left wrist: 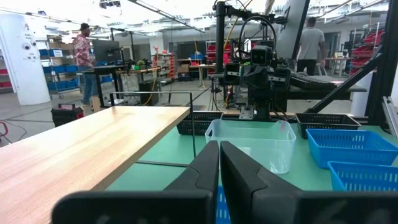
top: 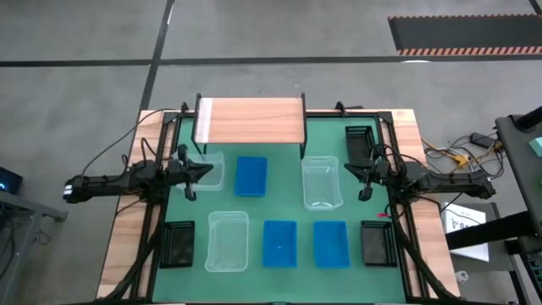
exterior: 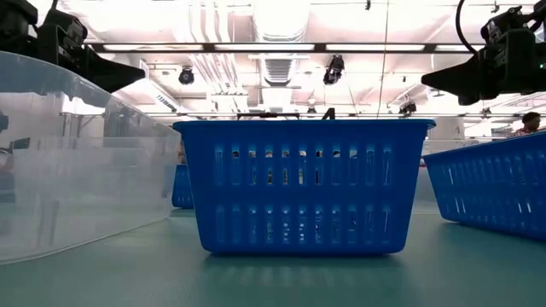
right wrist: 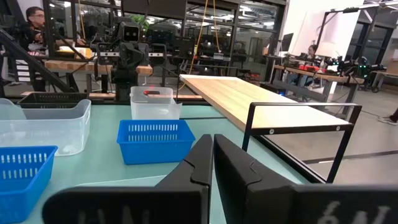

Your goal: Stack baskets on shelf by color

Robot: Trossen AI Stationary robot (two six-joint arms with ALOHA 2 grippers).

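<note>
Slotted blue plastic basket (exterior: pixel 300 186), clear smooth basket (top: pixel 322 182), wood-plank shelf (top: pixel 251 120)

A large industrial robotics lab or workshop. Long ceiling lights (exterior: pixel 273 47) run across the top of the low view. In the left wrist view, storage racks (left wrist: pixel 62 74) with blue bins stand at far left, and people (left wrist: pixel 82 53) stand among workbenches. The high view shows grey concrete floor (top: pixel 85 34) and a striped hazard mat (top: pixel 461 38) at upper right.
</note>
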